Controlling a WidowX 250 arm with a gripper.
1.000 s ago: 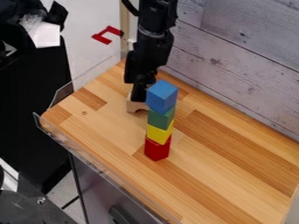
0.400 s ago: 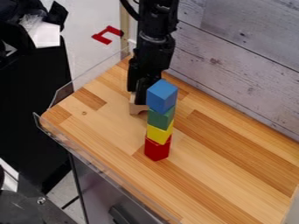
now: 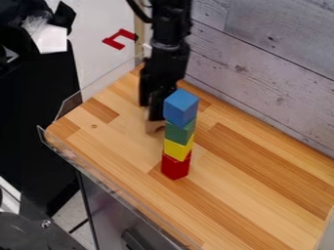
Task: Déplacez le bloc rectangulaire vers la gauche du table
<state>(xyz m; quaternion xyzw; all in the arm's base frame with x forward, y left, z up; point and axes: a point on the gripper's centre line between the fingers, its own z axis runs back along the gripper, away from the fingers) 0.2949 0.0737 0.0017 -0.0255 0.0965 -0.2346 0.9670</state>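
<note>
From where I stand, the black tool hangs low over the wooden surface, just behind the stack of blocks, its lower end right at a small natural-wood block with a notch underneath. That one, I take it, is the rectangular block to be moved; it sits beside the tower, on my left of it and a little farther off, partly hidden by the tool. Whether the tool has hold of it or is loose, I cannot tell. The tower stands upright: red block, yellow block, green block, blue block on top. I'd judge the step in hand to be getting hold of the wooden block or starting to shift it. Next calls for a sure grip, then a move leftward, keeping well off the tower, which would topple easily.
</note>
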